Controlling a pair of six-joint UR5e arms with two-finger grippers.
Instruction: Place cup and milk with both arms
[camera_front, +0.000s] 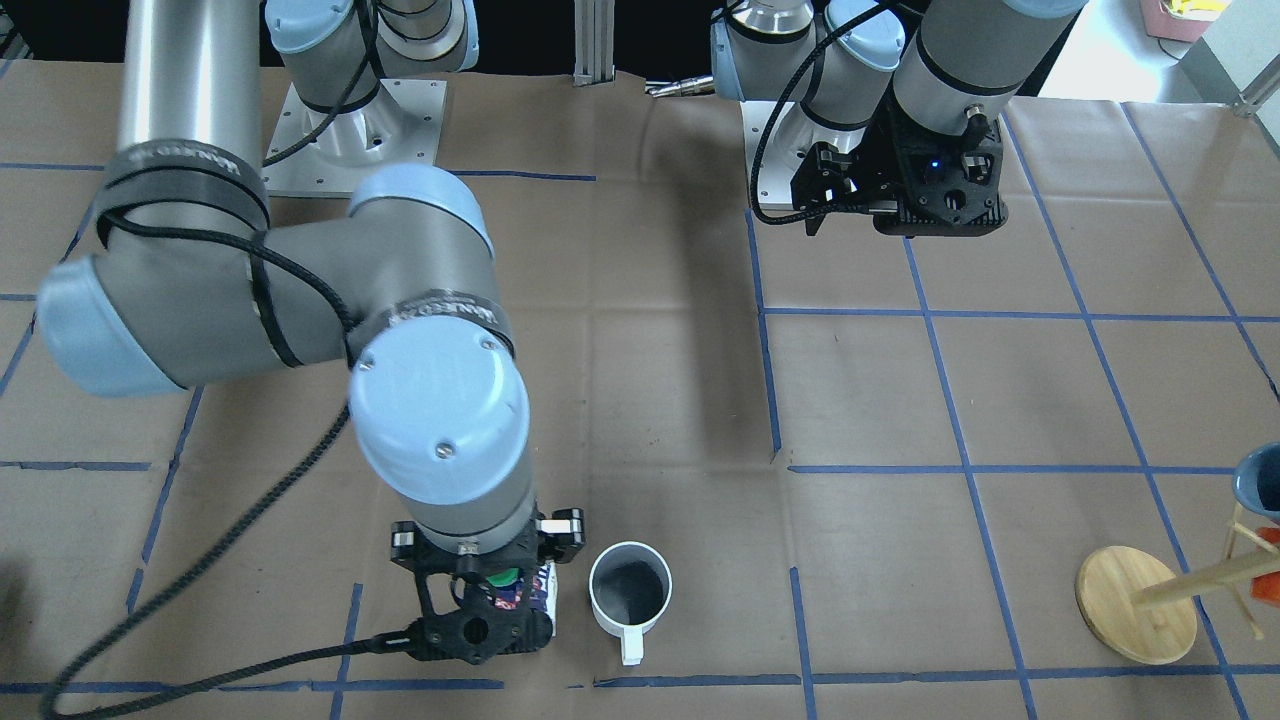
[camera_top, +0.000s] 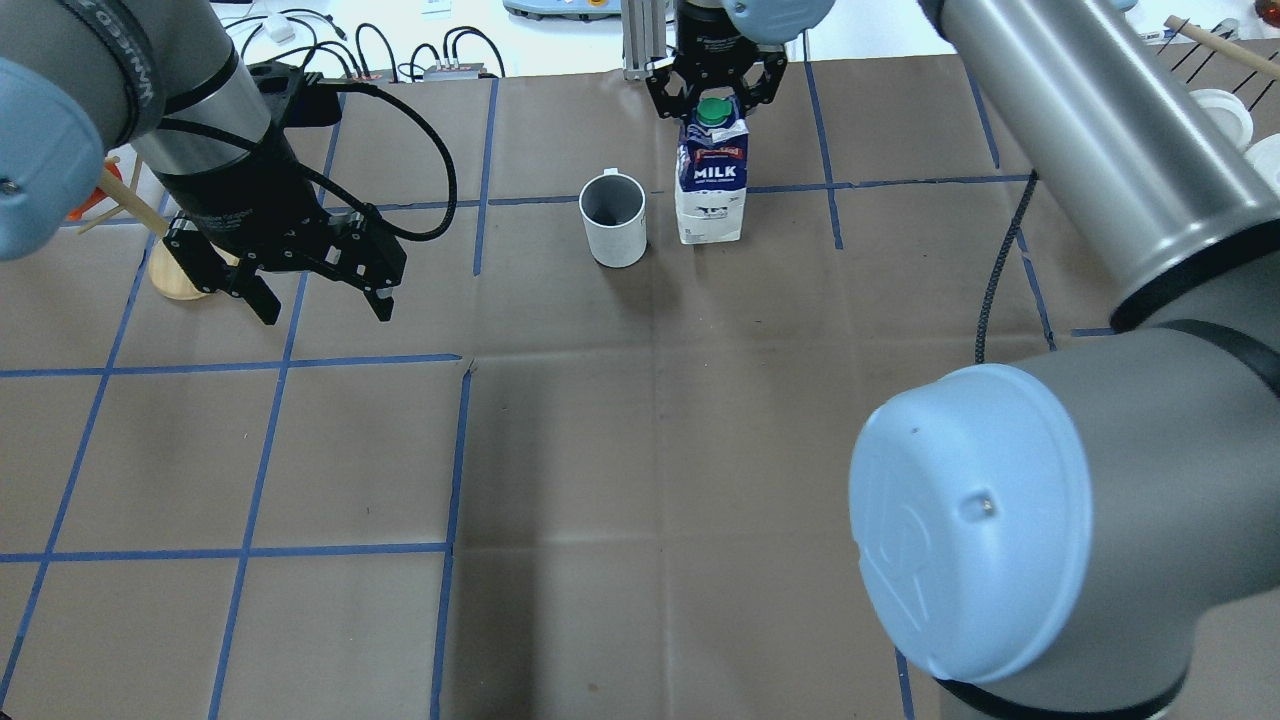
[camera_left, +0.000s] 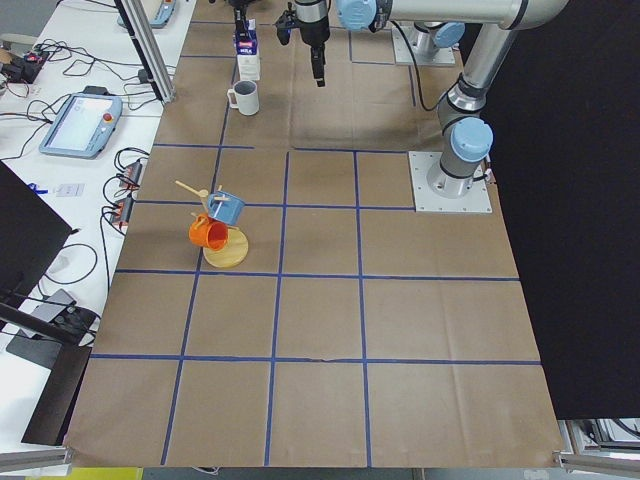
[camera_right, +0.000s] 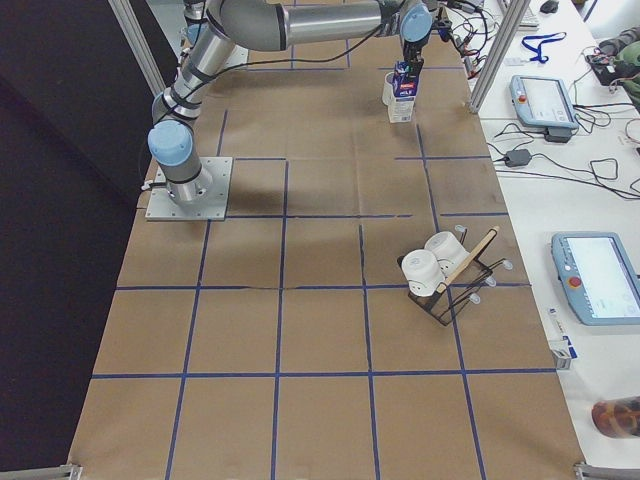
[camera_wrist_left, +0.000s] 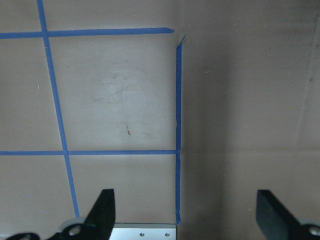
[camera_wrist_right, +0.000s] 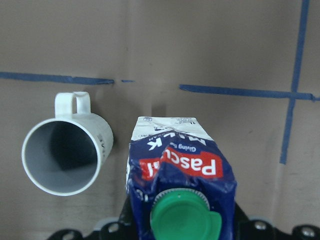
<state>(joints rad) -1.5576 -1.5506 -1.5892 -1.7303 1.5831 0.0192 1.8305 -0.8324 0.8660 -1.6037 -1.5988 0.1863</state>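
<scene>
We see the main risk at the tall blue-and-white milk carton with the green screw cap (camera_top: 711, 185). It is being carried upright over the far part of the brown paper surface with blue tape lines (camera_top: 640, 450). Just to its left in the overhead view, close but apart, is the white ceramic cup with a dark grey inside (camera_top: 613, 220).

The right gripper (camera_top: 712, 112) sits over the carton's top with its jaws on either side of the cap. They are holding the carton. The folded top looks creased in the right wrist view, so a hard pinch could crush it further. If the jaws drag as they lift off, the carton could tip into the cup.

The left gripper (camera_top: 325, 305) hangs well apart to the left, jaws spread and empty. If it reached for the cup, it would crowd the right gripper.
</scene>
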